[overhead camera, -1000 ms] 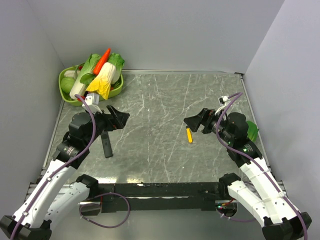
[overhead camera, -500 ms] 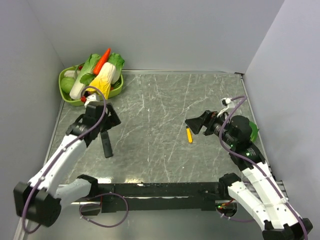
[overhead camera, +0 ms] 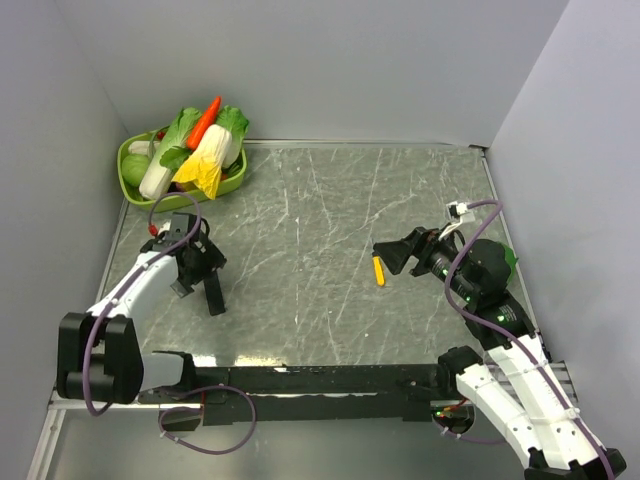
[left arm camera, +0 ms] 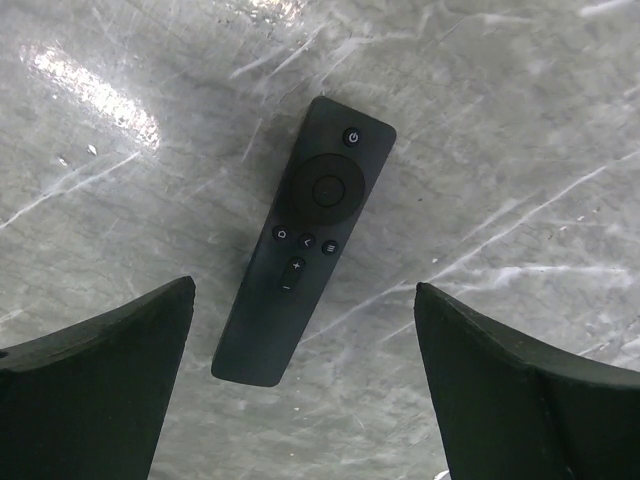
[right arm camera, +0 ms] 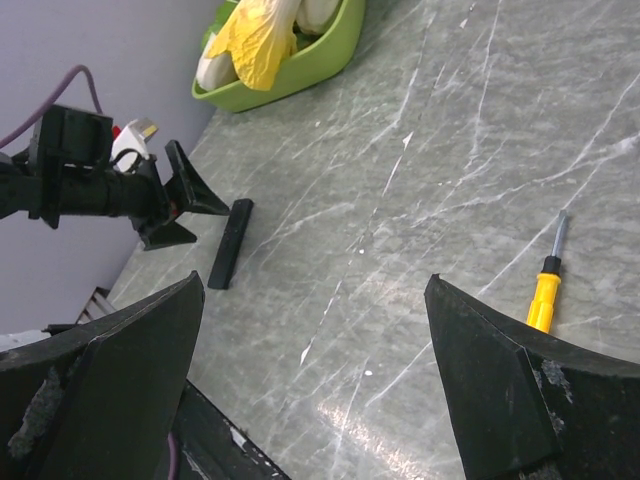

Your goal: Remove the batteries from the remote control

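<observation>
I read the left end effector over the remote control, table 9 o'clock. Right end effector beside yellow screwdriver, 3 o'clock. Vegetable bowl, 11 o'clock.

The remote control is matt black plastic, smooth. The table: grey, veined, stone-look, glossy under glare. The screwdriver: yellow handle apparently plastic, shaft bare metal.

No words, brand names or numbers can be read anywhere. The remote control has only button symbols: power sign at one end, circle, back arrow, three-line menu mark, plus, minus.
</observation>
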`<state>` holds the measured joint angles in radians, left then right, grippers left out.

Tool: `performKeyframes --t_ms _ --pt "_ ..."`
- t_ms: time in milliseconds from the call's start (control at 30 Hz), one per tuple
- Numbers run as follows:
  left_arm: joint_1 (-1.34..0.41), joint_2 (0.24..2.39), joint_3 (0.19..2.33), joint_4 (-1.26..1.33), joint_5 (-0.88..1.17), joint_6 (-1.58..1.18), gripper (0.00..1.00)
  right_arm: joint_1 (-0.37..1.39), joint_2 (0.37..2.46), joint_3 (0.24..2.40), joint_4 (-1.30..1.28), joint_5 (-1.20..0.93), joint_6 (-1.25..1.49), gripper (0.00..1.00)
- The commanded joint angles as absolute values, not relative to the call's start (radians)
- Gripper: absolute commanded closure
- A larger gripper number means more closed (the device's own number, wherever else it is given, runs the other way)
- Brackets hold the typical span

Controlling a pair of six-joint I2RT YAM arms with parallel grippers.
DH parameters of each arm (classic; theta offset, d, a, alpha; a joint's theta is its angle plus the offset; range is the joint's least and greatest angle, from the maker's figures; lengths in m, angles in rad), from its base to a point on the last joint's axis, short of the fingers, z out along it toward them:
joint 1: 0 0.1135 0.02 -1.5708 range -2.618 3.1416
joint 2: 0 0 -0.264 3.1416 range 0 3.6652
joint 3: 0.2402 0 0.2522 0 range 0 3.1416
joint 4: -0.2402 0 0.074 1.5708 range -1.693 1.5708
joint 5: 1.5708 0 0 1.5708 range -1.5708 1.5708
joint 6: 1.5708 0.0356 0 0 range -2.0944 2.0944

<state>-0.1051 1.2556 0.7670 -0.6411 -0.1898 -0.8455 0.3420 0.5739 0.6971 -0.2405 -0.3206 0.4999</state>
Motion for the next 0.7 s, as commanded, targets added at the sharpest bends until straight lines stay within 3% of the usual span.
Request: performKeyframes --t_ms 0,367,667 --pt "-0.107 1.278 0.767 -0.621 -0.19 -0.888 0.06 0.337 0.541 0.71 -0.235 -0.328 0.486 0.0" --pt "-0.205 1.419 0.781 -0.632 -0.288 -0.966 0.17 0.337 0.526 0.718 -0.262 -0.322 0.465 0.0" --pt "-0.222 1.479 0.764 -0.577 -0.218 -0.969 0.25 0.337 0.509 0.723 -0.276 -0.321 0.459 0.0"
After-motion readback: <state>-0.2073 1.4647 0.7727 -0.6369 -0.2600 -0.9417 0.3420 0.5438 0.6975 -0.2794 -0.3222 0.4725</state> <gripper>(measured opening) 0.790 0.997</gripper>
